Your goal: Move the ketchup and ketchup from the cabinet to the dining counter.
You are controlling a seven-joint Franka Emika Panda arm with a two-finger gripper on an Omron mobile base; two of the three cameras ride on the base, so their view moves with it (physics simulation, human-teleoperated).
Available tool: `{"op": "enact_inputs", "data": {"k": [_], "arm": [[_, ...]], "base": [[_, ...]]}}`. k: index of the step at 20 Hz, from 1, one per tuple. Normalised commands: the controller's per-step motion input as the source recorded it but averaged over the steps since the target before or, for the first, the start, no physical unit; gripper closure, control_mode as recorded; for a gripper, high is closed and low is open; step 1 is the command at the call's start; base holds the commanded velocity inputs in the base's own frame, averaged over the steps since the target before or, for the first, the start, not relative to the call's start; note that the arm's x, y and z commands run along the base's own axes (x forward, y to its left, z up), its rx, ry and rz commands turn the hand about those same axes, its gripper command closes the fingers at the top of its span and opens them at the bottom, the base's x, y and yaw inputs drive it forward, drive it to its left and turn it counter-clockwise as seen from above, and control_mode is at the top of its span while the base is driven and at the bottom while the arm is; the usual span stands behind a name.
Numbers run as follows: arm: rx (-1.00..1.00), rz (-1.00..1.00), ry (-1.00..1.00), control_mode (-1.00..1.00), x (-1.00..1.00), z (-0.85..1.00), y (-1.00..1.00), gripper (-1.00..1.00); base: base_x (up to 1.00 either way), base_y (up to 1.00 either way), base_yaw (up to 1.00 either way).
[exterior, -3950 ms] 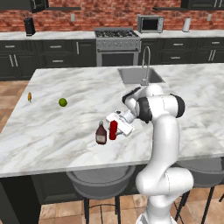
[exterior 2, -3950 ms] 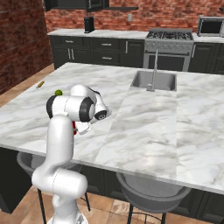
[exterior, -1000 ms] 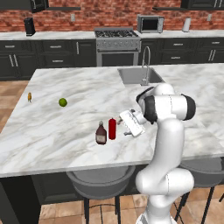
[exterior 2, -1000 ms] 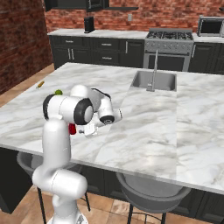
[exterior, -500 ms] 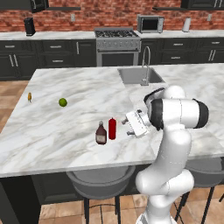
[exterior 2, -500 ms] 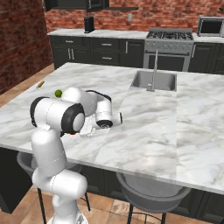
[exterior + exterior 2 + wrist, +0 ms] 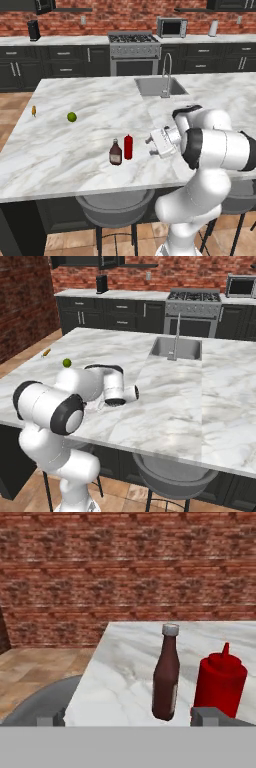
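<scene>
Ketchup bottles (image 7: 122,149) upright; red base cut off hand view.

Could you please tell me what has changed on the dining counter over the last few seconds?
The gripper, open, has drawn back from the red ketchup, which it let go. Both it and the maroon ketchup stay upright on the dining counter; the lime is unmoved.

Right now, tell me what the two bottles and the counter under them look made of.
Red bottle: glossy plastic, probably; uniform bright red with soft highlights and a moulded nozzle.
Dark bottle: glass or dark plastic, unclear; shiny maroon-brown body, pale cap that looks metallic.
Dining counter: polished marble by its look; white-grey with veining and faint sheen.
</scene>
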Motion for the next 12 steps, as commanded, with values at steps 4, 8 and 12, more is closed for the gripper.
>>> {"op": "enact_inputs", "data": {"k": [4,8,12], "arm": [[-0.07,-0.22,0.27,-1.0,-0.31,0.4,0.0,-1.0],[-0.07,-0.25,0.25,-1.0,-0.31,0.4,0.0,-1.0],[-0.07,-0.3,0.17,-1.0,-0.41,0.32,0.0,-1.0]], "base": [[0.0,0.0,0.0],[0.0,0.0,0.0],[0.0,0.0,0.0]]}}
